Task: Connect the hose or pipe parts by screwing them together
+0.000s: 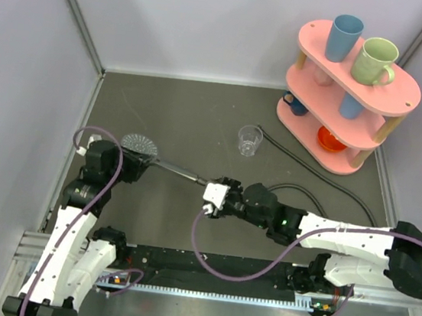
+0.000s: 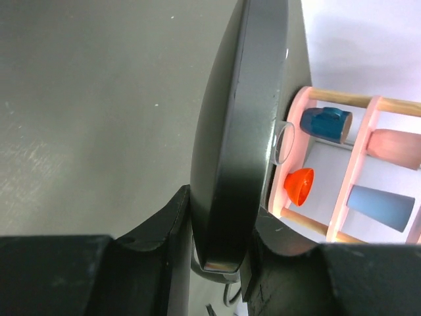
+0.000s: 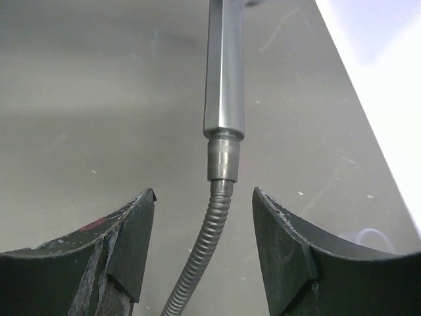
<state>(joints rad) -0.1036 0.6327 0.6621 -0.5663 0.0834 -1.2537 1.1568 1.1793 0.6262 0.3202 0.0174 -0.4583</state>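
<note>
The grey hand shower is held up over the left middle of the dark table, its round perforated disc (image 1: 139, 145) at the left and its straight handle (image 1: 177, 170) pointing right. My left gripper (image 1: 135, 164) is shut on the disc, which the left wrist view shows edge-on (image 2: 240, 131) and squeezed between both fingers (image 2: 220, 245). The ribbed hose (image 3: 209, 234) meets the handle (image 3: 223, 66) at a knurled nut (image 3: 222, 157). My right gripper (image 3: 204, 197) stands open around the hose just behind the nut, both fingers clear of it. In the top view this gripper (image 1: 206, 185) sits at the handle's end, and the hose (image 1: 331, 180) trails off right.
A clear glass cup (image 1: 249, 140) stands just beyond the handle's end. A pink three-tier rack (image 1: 350, 90) with mugs and cups fills the back right corner. Purple cables (image 1: 228, 272) loop from both arms. Grey walls close in the table on the left, back and right.
</note>
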